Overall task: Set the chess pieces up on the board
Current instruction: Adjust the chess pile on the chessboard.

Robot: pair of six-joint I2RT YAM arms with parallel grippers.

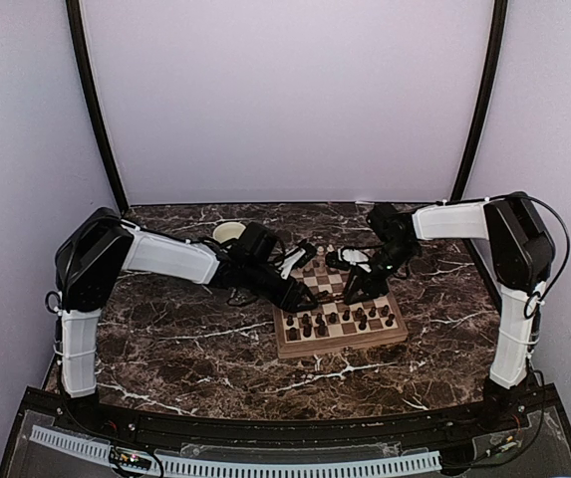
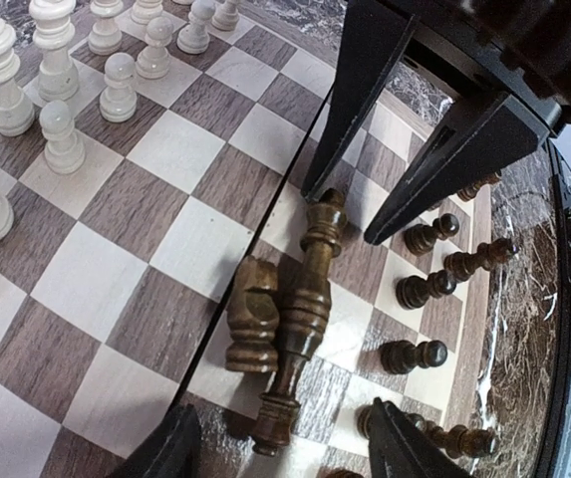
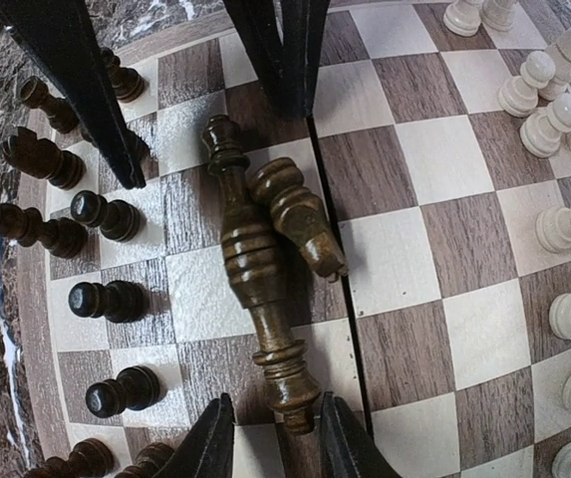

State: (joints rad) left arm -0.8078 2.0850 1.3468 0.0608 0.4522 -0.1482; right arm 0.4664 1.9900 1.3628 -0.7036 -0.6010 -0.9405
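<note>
On the board two tall dark chess pieces lie on their sides, base to base, with a dark knight lying against them. My left gripper is open, its fingers wide apart on either side of one end of the tall pair. My right gripper is open and closely straddles the other end with small gaps. In the top view both grippers, left and right, meet over the board's middle. Dark pawns stand in a row. White pieces stand on the opposite side.
A cream mug stands on the dark marble table behind the left arm. The right gripper's fingers point down close to the fallen pieces. Standing dark pawns are just beside my left gripper's right finger.
</note>
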